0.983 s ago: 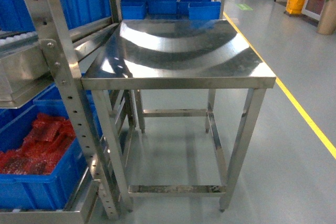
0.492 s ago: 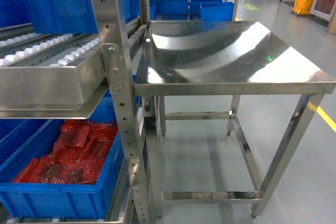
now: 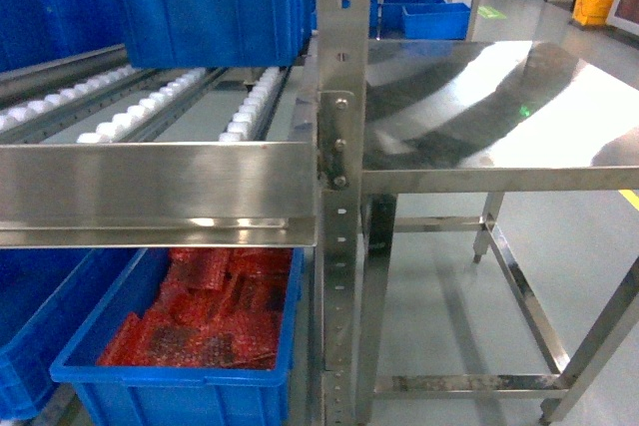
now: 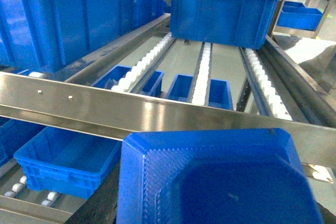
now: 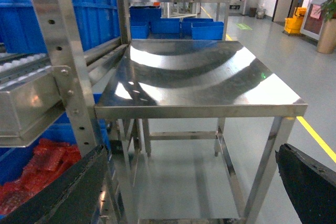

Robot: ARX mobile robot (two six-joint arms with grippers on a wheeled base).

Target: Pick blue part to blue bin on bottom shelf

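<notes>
The blue part [image 4: 220, 177], a moulded tray-like piece with a ribbed inner wall, fills the bottom of the left wrist view. My left gripper [image 4: 210, 213] is shut on it, and a dark finger [image 4: 102, 203] shows at its left edge. Beyond the middle shelf's steel front rail [image 4: 157, 116], an empty blue bin [image 4: 68, 158] sits on the bottom shelf's white rollers [image 4: 21, 192]. My right gripper [image 5: 194, 192] is open with nothing between its fingers, facing the steel table [image 5: 199, 77]. Neither gripper shows in the head view.
Large blue bins [image 3: 210, 7] stand at the back of the roller shelf [image 3: 150, 112]. Below it, a blue bin of red parts [image 3: 200, 321] sits next to the rack's upright post [image 3: 339, 197]. The steel table [image 3: 499, 117] stands to the right of the rack.
The head view has swung left. The rack's roller shelf and the bin of red parts now fill the left and middle, and the steel table has slid to the right.
</notes>
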